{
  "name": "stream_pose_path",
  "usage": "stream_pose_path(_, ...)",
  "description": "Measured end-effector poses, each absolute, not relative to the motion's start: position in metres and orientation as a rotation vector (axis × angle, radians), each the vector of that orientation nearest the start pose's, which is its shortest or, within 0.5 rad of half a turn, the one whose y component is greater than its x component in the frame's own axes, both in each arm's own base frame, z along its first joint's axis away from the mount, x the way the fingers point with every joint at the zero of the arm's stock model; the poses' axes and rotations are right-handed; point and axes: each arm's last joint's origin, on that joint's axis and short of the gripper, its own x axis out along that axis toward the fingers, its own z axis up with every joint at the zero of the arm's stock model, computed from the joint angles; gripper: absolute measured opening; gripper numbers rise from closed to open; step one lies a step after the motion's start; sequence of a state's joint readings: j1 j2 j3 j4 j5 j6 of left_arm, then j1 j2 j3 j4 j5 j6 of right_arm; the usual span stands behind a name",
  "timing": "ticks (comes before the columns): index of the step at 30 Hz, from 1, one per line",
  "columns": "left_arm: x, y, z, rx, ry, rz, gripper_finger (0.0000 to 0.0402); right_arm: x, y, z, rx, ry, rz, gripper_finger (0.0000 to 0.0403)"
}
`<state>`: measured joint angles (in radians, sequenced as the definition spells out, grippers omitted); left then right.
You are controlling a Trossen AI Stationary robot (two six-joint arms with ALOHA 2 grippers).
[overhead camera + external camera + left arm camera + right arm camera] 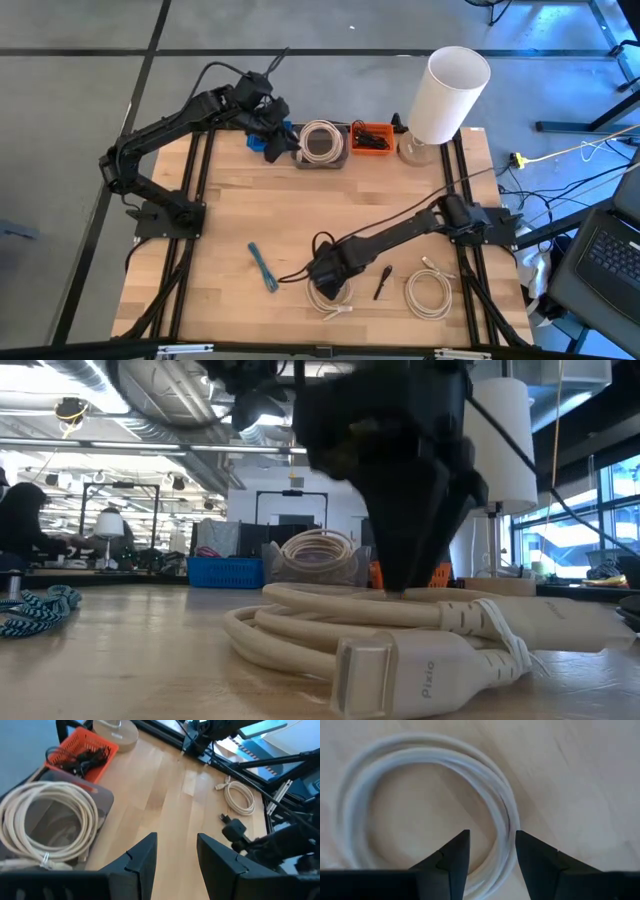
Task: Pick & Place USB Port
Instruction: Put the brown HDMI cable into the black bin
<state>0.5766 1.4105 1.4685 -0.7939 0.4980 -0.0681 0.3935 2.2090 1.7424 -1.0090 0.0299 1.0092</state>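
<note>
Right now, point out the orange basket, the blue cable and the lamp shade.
orange basket (pixel 372 138), high view, its rim.
blue cable (pixel 263 267), high view, middle of its length.
lamp shade (pixel 449 94), high view, its white side.

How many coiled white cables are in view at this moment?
3. One coiled cable lies in the grey tray at the table's far edge; one sits under the right gripper near the front edge; one lies to its right. None seem hidden.
</note>
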Motion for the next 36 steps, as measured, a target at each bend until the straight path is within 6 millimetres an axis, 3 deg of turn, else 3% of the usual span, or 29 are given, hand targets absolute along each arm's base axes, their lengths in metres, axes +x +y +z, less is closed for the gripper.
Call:
stream_pose_path(10, 0.243, 0.142, 0.369, -0.471, 0.723, 0.089, 0.0132, 0.404, 0.166, 0.135, 0.454, 1.463, -0.47, 0.0154)
stream_pose_path(13, 0.242, 0.141, 0.367, -0.478, 0.74, 0.09, 0.0132, 0.404, 0.166, 0.135, 0.45, 1.462, -0.462, 0.0113)
stream_pose_path(16, 0.241, 0.14, 0.367, -0.48, 0.746, 0.092, 0.0132, 0.403, 0.166, 0.139, 0.416, 1.464, -0.424, 0.0035)
stream_pose_path(19, 0.239, 0.139, 0.37, -0.474, 0.737, 0.094, 0.0132, 0.399, 0.164, 0.147, 0.375, 1.47, -0.419, 0.0018)
stream_pose_path(27, 0.23, 0.133, 0.38, -0.46, 0.701, 0.1, 0.0132, 0.38, 0.139, 0.211, 0.241, 1.399, -0.455, 0.0015)
stream_pose_path(32, 0.224, 0.13, 0.386, -0.459, 0.681, 0.104, 0.0132, 0.369, 0.102, 0.257, 0.167, 1.295, -0.509, 0.0015)
stream_pose_path(36, 0.221, 0.128, 0.39, -0.462, 0.664, 0.117, 0.0132, 0.365, 0.06, 0.286, 0.123, 1.221, -0.538, 0.0015)
